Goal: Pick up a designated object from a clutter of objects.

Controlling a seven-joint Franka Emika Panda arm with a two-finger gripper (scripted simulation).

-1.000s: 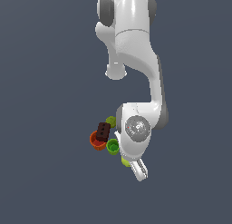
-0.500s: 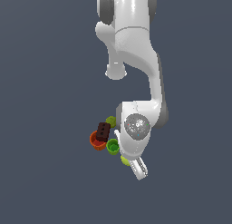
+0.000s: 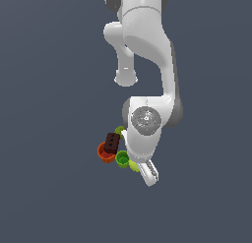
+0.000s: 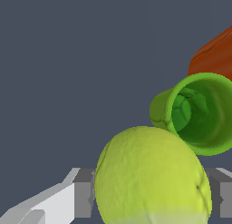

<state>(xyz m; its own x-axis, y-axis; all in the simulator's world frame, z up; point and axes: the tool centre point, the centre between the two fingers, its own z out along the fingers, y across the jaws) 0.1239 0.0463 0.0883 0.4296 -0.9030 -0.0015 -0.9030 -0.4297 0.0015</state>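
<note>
The yellow-green ball (image 4: 152, 173) fills the near part of the wrist view and sits between my two grey fingers (image 4: 84, 193), one on each side of it. My gripper (image 4: 152, 196) is closed on the ball, with the pads against its sides. In the exterior view the ball (image 3: 134, 167) peeks out beside my white hand (image 3: 147, 173), low over the floor. The green cup (image 4: 199, 112) stands upright just beyond the ball, its hollow mouth facing the camera.
The orange-red bowl (image 3: 106, 153) lies behind the green cup (image 3: 122, 159), and it also shows in the wrist view (image 4: 215, 55). The dark brown studded block (image 3: 112, 142) rests on the bowl's rim. The olive-green lump (image 3: 119, 130) is partly hidden behind my arm.
My hand has shifted up, carrying the ball. The other objects have not moved.
</note>
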